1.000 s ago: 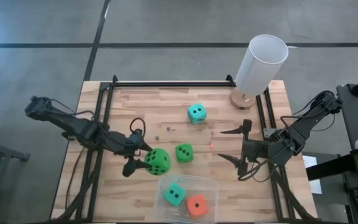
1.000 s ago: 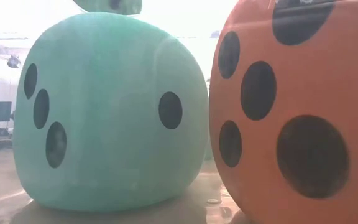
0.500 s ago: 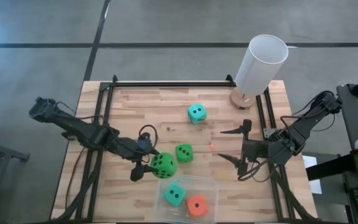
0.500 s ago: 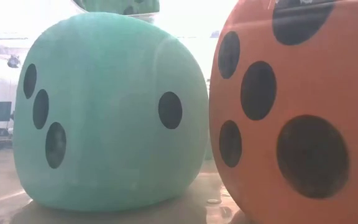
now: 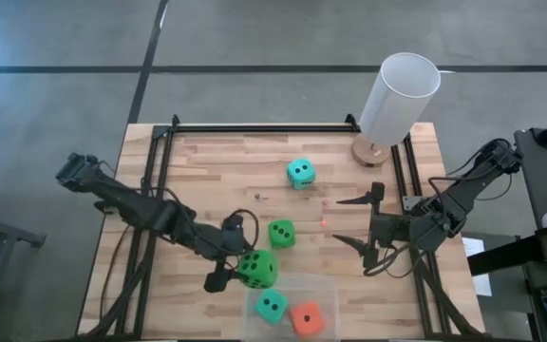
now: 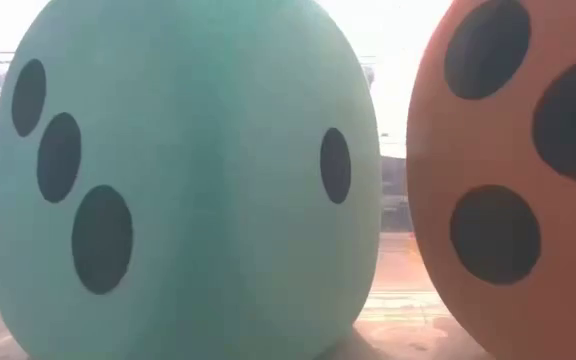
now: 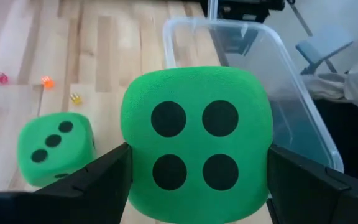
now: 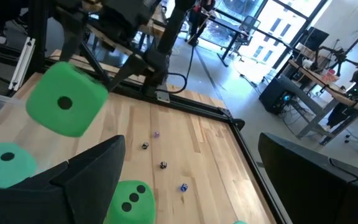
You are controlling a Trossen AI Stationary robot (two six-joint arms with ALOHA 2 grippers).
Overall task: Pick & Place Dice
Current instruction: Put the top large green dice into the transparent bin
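My left gripper [image 5: 251, 267] is shut on a bright green die [image 7: 196, 144] just off the left far corner of a clear container [image 5: 297, 285] at the table's near edge. A teal die [image 5: 271, 306] and an orange-red die [image 5: 304, 317] rest on the container's floor and fill the low view [image 6: 178, 180]. A second green die [image 5: 281, 234] and a teal die [image 5: 300, 172] sit on the wooden table. My right gripper [image 5: 354, 220] waits open over the table's right side, touching nothing. My left gripper pinches the green die between its two fingers, one finger [image 7: 98, 177] on the die's left side [image 7: 128, 155] and the other on the opposite side [image 7: 267, 155]. The fingers slant down from the table's left. The die is lifted clear, its four-pip face toward the wrist camera.
A tall white cylinder [image 5: 399, 95] on a round wooden base stands at the far right corner. A few tiny coloured dice [image 7: 45, 81] lie loose on the boards near the table's middle. Black metal rails [image 5: 254, 126] frame the tabletop.
My left gripper has carried the green die toward the table's right and near edges, up to the container, rolling a little on the way. The container with the teal and orange-red dice has slid toward the near edge.
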